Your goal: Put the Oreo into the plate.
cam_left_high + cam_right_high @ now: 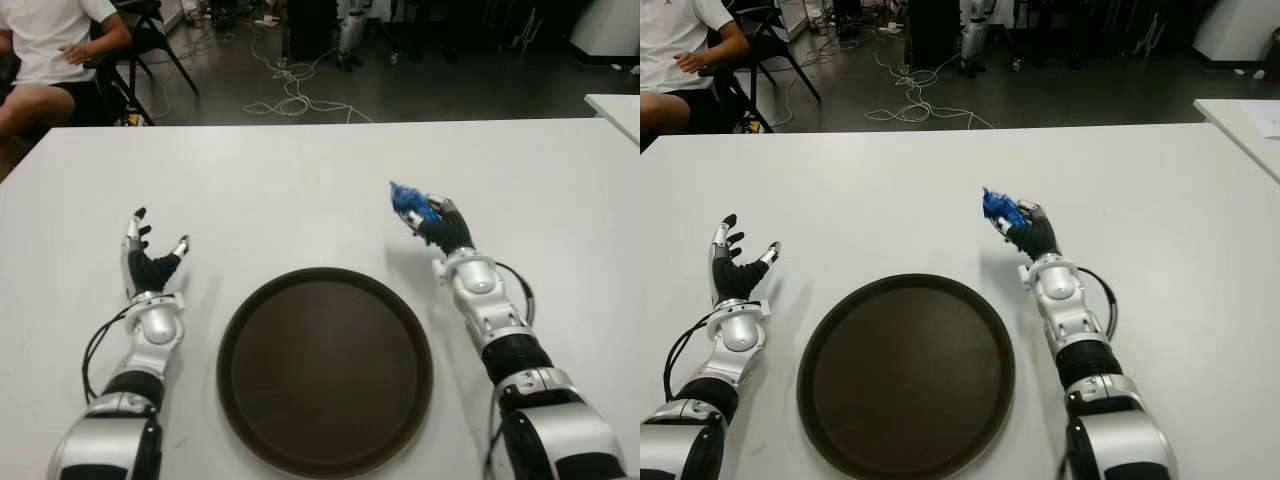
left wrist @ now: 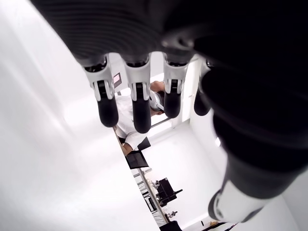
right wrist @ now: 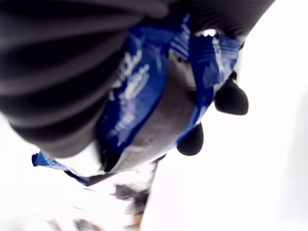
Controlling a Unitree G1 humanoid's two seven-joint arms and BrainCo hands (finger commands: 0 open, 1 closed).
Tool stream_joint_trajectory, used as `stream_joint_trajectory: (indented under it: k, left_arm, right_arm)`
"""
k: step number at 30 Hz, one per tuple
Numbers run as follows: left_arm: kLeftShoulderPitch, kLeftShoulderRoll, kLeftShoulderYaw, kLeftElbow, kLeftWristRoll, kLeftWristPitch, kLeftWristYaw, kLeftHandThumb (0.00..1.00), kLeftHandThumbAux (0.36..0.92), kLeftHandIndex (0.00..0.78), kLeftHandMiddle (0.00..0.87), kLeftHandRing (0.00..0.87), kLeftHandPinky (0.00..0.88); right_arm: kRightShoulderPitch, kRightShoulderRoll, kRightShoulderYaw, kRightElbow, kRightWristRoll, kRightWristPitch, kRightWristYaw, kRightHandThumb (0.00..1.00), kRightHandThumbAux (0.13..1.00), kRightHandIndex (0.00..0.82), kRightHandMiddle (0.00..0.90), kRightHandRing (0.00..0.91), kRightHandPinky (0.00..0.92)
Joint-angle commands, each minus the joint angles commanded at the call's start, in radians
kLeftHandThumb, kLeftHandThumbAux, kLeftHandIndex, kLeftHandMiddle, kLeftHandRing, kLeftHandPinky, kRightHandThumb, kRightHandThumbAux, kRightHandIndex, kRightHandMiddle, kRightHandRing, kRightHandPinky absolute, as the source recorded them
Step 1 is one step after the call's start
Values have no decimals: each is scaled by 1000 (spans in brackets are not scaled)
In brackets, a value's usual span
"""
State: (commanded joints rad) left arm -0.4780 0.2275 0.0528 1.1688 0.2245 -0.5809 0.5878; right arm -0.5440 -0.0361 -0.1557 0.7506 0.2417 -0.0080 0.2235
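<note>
Plate (image 1: 325,465) edge cut off; right hand (image 1: 440,228) fingers half-hiding Oreo (image 1: 410,203); left hand (image 1: 148,262) fingers spread.

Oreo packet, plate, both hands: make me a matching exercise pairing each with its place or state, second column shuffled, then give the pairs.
Column one:
1. Oreo packet
2. plate
3. left hand
4. right hand

Column two:
A. fingers spread, holding nothing, to the left of the plate
B. dark, round, holding nothing, on the white table between the two arms
C. blue, gripped in the fingers beyond the plate's far right rim
D. closed around the packet

Pairs: 1-C, 2-B, 3-A, 4-D
</note>
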Motion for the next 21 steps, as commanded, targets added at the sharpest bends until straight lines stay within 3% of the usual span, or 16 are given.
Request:
stream_joint_trajectory:
  k: [7, 21]
  left_arm:
    - [0, 0, 2, 1, -5, -1, -9, 281, 783, 114, 116, 142, 198]
    - [-2, -2, 5, 0, -7, 8, -8, 245, 784, 113, 114, 135, 177]
  right_arm:
    - [-4, 0, -50, -40, 109, 124, 97, 704, 718, 439, 794, 796, 800]
    - [34, 29, -53, -173, 171, 271, 130, 704, 717, 440, 817, 816, 816]
